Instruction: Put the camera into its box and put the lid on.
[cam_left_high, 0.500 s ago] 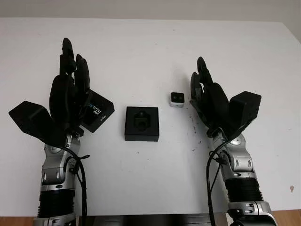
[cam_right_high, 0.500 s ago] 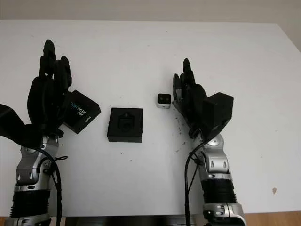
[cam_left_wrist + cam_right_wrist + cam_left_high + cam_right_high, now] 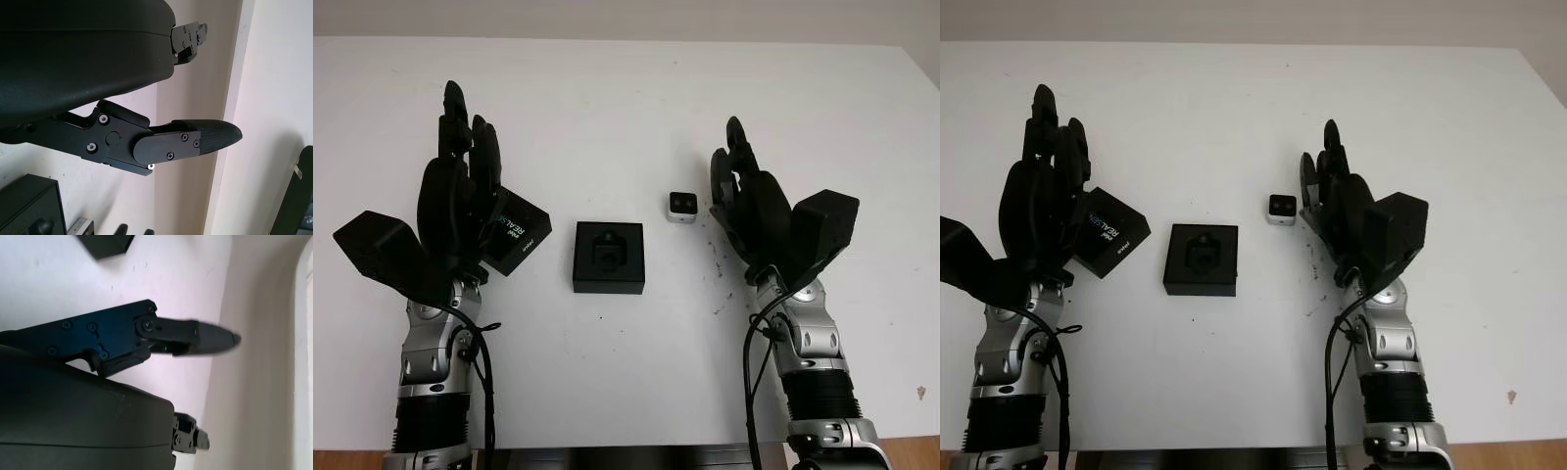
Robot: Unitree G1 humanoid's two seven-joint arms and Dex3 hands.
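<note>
The small camera is seen on the white worktop, just left of the right hand, which is held open and empty. The open box is set centrally, its lid beside the open left hand.

Lid reads "REALSE", partly hidden

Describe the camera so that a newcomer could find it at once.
On the white table, look just beside the right robot hand, toward the middle. There sits the small white cube-shaped camera with a dark front; the open black square box and black lid are larger.
</note>
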